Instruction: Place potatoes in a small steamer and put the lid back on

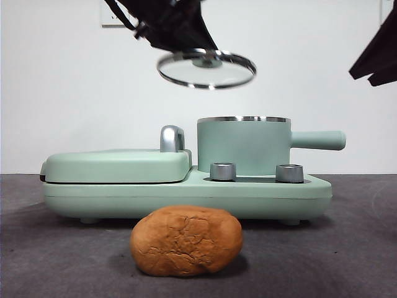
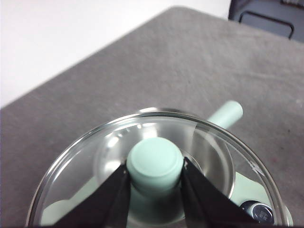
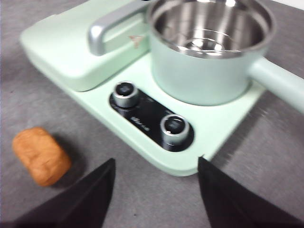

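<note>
An orange-brown potato (image 1: 186, 241) (image 3: 41, 155) with cracked skin lies on the grey table in front of the appliance. The small steamer (image 1: 244, 144) (image 3: 209, 52), a mint-green pot with a steel rim and side handle, stands uncovered on the appliance; its steel inside looks empty. The glass lid (image 1: 206, 69) (image 2: 213, 142) hangs tilted in the air above and left of the pot. My left gripper (image 2: 155, 168) is shut on the lid's green knob. My right gripper (image 3: 156, 180) is open, above the table in front of the appliance's knobs, and shows as a black tip (image 1: 377, 56) at top right.
The mint-green appliance base (image 1: 186, 192) carries a flat hinged grill plate (image 1: 118, 164) with a steel handle (image 1: 172, 138) on the left and two steel dials (image 1: 223, 171) (image 1: 289, 173) in front of the pot. A white wall stands behind.
</note>
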Tool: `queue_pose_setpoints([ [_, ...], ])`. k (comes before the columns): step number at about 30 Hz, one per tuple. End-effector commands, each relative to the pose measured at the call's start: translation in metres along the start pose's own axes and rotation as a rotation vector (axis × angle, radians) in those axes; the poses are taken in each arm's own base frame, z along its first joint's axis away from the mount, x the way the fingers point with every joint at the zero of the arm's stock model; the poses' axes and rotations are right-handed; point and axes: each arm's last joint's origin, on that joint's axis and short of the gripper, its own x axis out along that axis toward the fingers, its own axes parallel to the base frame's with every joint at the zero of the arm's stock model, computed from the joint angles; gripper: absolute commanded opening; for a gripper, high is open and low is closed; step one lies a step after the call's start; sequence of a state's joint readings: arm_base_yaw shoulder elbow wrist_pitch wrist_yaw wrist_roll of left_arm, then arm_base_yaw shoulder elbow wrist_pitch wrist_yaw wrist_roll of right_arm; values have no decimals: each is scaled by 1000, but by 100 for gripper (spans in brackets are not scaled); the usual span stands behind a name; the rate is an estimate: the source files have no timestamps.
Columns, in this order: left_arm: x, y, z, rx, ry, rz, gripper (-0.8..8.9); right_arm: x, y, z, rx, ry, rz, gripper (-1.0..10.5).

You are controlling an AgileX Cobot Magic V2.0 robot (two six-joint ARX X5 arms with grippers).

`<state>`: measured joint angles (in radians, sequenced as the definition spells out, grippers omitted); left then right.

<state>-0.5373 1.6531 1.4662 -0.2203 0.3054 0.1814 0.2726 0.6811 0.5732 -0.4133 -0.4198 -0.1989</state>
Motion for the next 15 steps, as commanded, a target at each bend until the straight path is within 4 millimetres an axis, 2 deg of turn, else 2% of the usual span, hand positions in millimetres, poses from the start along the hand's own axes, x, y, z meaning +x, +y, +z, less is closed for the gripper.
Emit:
queue_pose_setpoints([
  [1, -18, 1, 8, -25, -57, 20, 12, 1, 5, 6, -62, -12, 37, 312],
  [7, -54, -3, 1, -34, -77, 49, 11, 17, 17, 4, -98, 49, 140, 313],
  [15, -100, -5, -13, -82, -88, 102, 11, 49, 39, -2, -152, 174, 257, 313],
])
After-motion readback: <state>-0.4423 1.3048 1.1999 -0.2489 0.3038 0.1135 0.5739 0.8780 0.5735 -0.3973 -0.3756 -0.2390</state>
